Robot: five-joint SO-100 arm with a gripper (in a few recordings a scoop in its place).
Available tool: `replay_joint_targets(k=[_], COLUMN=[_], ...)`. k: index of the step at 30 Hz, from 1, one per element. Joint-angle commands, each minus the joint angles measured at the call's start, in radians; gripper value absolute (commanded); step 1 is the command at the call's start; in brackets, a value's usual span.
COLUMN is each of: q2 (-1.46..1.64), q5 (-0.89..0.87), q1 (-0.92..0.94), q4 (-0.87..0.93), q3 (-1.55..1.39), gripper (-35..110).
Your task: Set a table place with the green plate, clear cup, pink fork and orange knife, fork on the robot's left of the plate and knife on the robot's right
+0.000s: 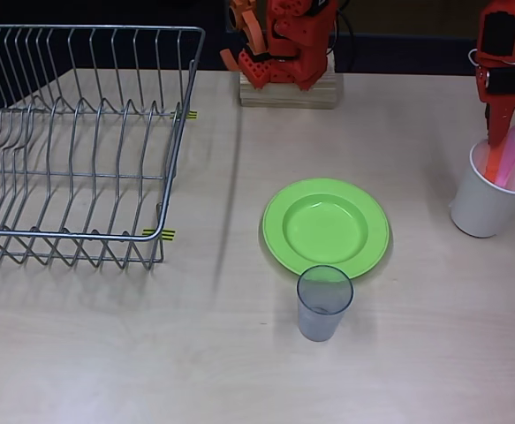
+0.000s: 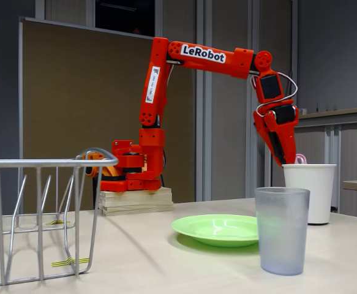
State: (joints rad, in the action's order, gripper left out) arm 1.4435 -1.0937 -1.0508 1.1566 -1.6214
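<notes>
Nearest stood the cup (image 2: 281,230), just in front of the plate (image 1: 326,226). Fork (image 1: 512,155) and knife (image 1: 496,159) were seen in a white cup (image 1: 489,196) right of the plate. The gripper (image 1: 495,141) was lowered into it; its jaws were nearly shut. The white cup could be tipped by a sideways pull.

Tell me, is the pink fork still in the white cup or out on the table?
In the cup. The pink fork stands handle-up inside the white cup, beside something orange, with the gripper reaching into the cup.
</notes>
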Motion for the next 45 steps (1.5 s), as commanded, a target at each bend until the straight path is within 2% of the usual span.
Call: replay_joint_targets(k=[1, 27, 32, 45], q2=[0.017, 0.048, 0.098, 0.341], q5=[0.009, 0.138, 0.161, 0.296], q1=[0.006, 0.074, 0.067, 0.075], q4=[0.041, 0.276, 0.36, 0.428], q3=[0.037, 0.291, 0.342, 0.382], gripper=[1, 0, 0, 0])
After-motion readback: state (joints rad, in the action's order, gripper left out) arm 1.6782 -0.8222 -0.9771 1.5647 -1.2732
